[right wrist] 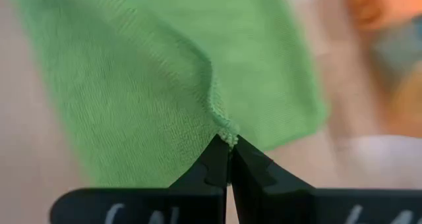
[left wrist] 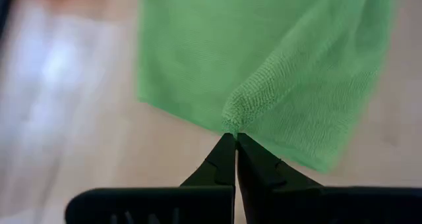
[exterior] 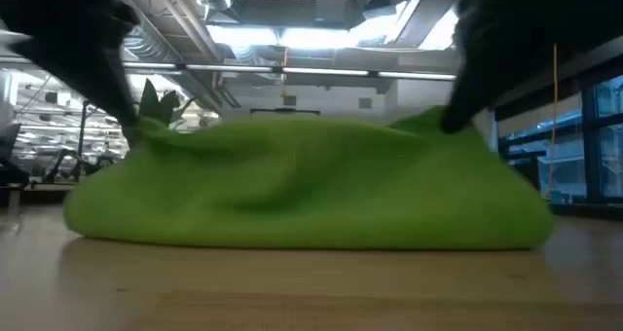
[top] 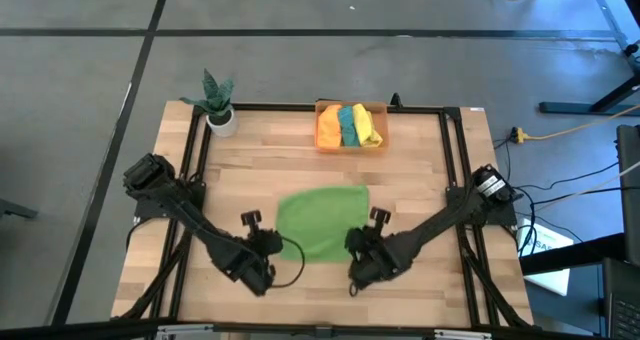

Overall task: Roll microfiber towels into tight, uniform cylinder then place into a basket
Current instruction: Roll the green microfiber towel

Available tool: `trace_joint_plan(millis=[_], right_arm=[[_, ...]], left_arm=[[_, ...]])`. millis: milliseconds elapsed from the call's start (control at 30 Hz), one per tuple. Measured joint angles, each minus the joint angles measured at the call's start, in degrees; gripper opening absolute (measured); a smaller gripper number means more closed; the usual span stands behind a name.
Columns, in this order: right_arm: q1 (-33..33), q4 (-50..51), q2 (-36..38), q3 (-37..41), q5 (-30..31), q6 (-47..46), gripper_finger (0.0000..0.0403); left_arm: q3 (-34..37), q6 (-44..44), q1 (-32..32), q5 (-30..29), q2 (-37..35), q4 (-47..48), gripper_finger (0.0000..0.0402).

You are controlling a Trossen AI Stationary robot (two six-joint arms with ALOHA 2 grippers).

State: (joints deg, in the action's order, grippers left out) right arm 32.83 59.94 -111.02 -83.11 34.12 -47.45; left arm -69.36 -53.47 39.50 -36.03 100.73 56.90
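While both arms reach in from the left and right sides of the table [top: 420,150], you have the light green towel [top: 322,222] pinched at two points along its near edge. Your left gripper [top: 268,242] has its fingers pressed together on a small pucker of the cloth, which the left wrist view shows bunched right at the tips [left wrist: 232,135]. Your right gripper [top: 362,240] does the same on its side, its fingers clamped on a little nub of the hem [right wrist: 228,141]. From above, the green towel lies around the middle of the wooden tabletop, between the two grippers and well apart from the basket. In the low view it reads as a wide hump [exterior: 311,185] with its two upper corners drawn up toward the dark arms; it looks lifted there, though the blur in that view makes it hard to say how much of it rests on the wood.

Your basket [top: 323,141] sits at the far edge of the table, near its middle. Inside it lie three rolled towels side by side: the orange towel [top: 329,126] on the left, the teal towel [top: 350,126] in the centre, the yellow towel [top: 370,126] on the right, each touching its neighbour. A white pot with a green plant [top: 219,104] stands at the far left corner, apart from the basket.
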Motion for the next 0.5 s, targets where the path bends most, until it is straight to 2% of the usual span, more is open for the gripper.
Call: trace_joint_plan(millis=[333, 500], right_arm=[[-8.79, 7.54, 0.00, 0.00, 8.19, 1.45, 0.0010], [-12.19, 8.18, 0.00, 0.00, 8.92, 2.14, 0.0010]], left_arm=[[0.00, 2.02, -9.44, -5.01, -0.02, 4.60, 0.0000], [-0.02, 4.09, -13.99, -5.75, -0.02, 4.95, 0.0000]])
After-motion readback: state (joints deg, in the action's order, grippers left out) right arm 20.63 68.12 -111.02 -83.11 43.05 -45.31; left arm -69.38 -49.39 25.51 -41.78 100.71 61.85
